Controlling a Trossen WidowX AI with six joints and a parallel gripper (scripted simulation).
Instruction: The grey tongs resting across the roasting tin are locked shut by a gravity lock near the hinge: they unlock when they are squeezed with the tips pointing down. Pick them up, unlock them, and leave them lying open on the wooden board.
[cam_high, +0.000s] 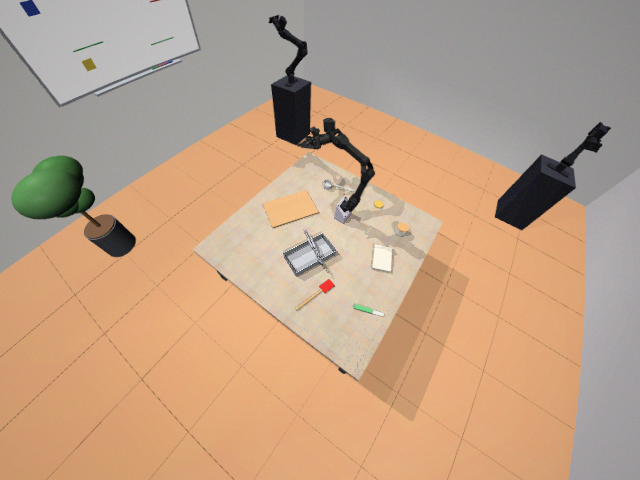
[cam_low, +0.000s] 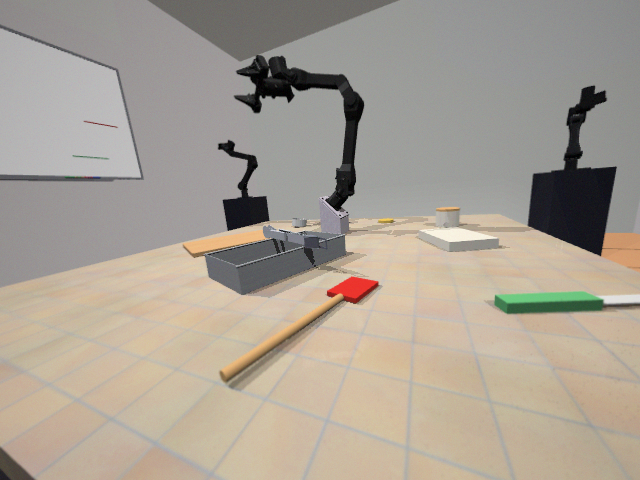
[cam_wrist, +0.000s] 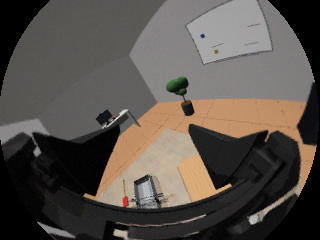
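Observation:
The grey tongs (cam_high: 311, 242) (cam_low: 289, 236) lie across the roasting tin (cam_high: 290, 262) (cam_low: 258, 274) (cam_wrist: 142, 180), resting on its rim. Their arms look close together; the lock is too small to make out. One end reaches past the tin's wall on the side of the red spatula. The wooden board (cam_high: 290, 209) (cam_low: 222, 242) (cam_wrist: 197, 180) lies flat beside the tin with nothing on it. My gripper (cam_high: 305, 139) (cam_low: 236, 84) (cam_wrist: 155, 127) is open and empty, high above the table, with its fingers pointing roughly level out over the board's side. It touches neither tongs nor tin.
A red spatula (cam_high: 326, 286) (cam_low: 353, 289) (cam_wrist: 125, 201) and a green-handled knife (cam_high: 363, 308) (cam_low: 547, 301) lie on the near side. A white block (cam_high: 382, 258) (cam_low: 457, 238), a lidded jar (cam_high: 401, 230) (cam_low: 447, 217), a yellow item (cam_high: 378, 204) and a ladle (cam_high: 327, 183) lie around the arm's base.

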